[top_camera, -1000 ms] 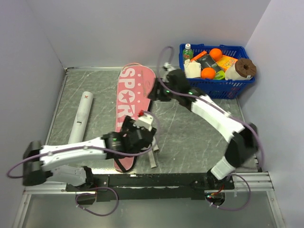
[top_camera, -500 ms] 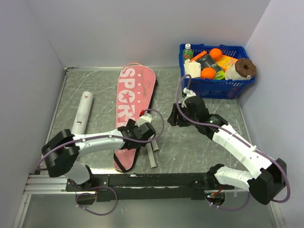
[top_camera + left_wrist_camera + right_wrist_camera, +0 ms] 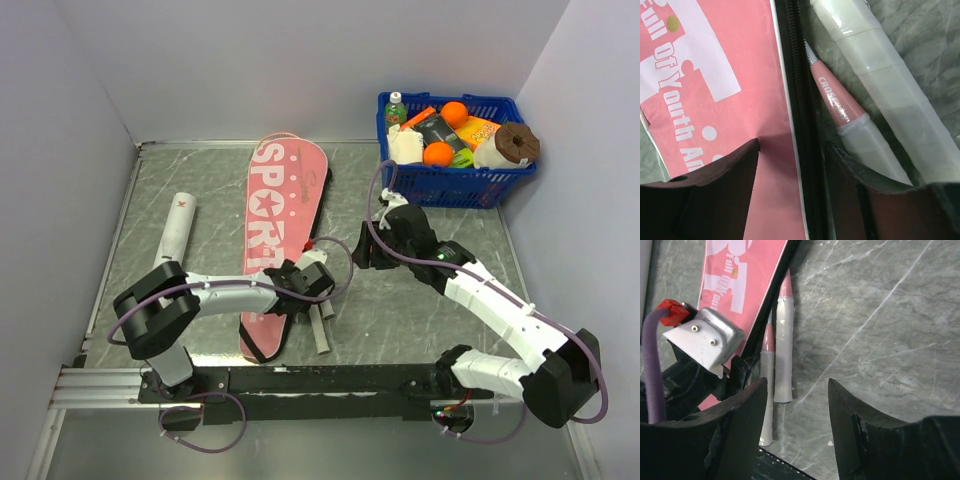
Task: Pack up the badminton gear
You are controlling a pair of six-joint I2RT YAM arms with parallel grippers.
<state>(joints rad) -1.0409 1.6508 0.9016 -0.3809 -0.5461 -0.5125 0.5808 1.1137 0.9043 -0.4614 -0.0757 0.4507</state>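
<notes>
The pink racket-shaped bag (image 3: 275, 215) with white lettering lies in the middle of the table. Two pale racket handles (image 3: 322, 325) stick out of its near right edge. My left gripper (image 3: 298, 294) is open and low over that edge. In the left wrist view its jaws (image 3: 792, 145) straddle the bag's black zipper edge (image 3: 801, 115), beside a pink-coned handle (image 3: 840, 107) and a pale wrapped handle (image 3: 890, 95). My right gripper (image 3: 362, 250) hovers open and empty right of the bag. In the right wrist view it (image 3: 797, 382) is above the handles (image 3: 784, 360). The white tube (image 3: 172, 240) lies left. The shuttlecock is out of view.
A blue plastic basket (image 3: 455, 180) of groceries stands at the back right. Grey walls close the table on the left, back and right. The left arm's wrist with its silver mount (image 3: 702, 340) and purple cable sits close to the right gripper.
My right gripper has pulled back from the bag's far right edge to mid-table, right of the bag. My left arm has folded its elbow in, its gripper staying at the bag's near right edge.
</notes>
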